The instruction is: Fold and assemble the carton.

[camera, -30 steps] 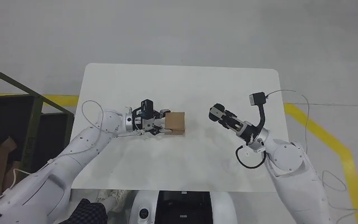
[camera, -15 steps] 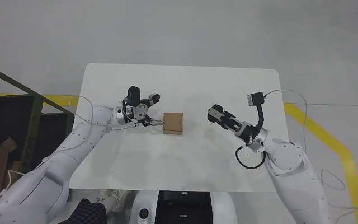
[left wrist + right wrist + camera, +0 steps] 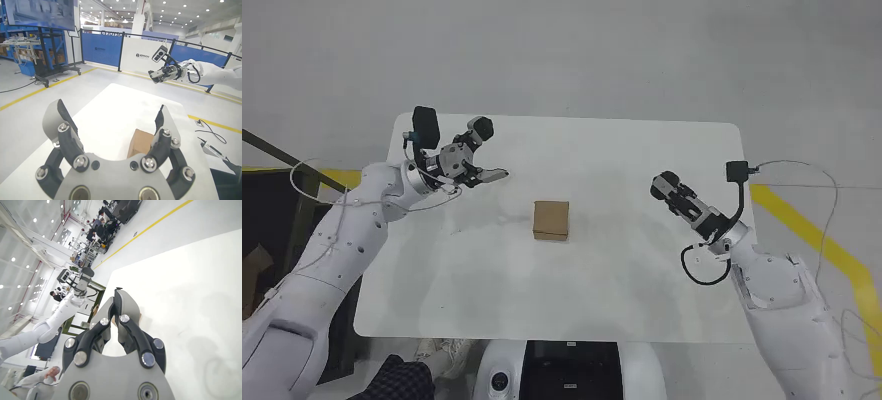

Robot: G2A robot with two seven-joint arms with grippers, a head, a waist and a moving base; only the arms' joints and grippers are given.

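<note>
Carton (image 3: 551, 219) mid table (image 3: 642, 290); left hand (image 3: 489, 150) splayed, right hand (image 3: 663, 186) pinched.

Factory-style robotics hall, yellow floor lines (image 3: 217, 124), blue fence panels (image 3: 102, 51), storage racks (image 3: 8, 43), ceiling spotlights (image 3: 175, 18)

Bright overhead light (rows of ceiling spots (image 3: 124, 8)), fisheye curve at edges.

Left claw (image 3: 486, 151) gapes wide; right claw (image 3: 662, 186) is pinched closed, arms well apart.
</note>
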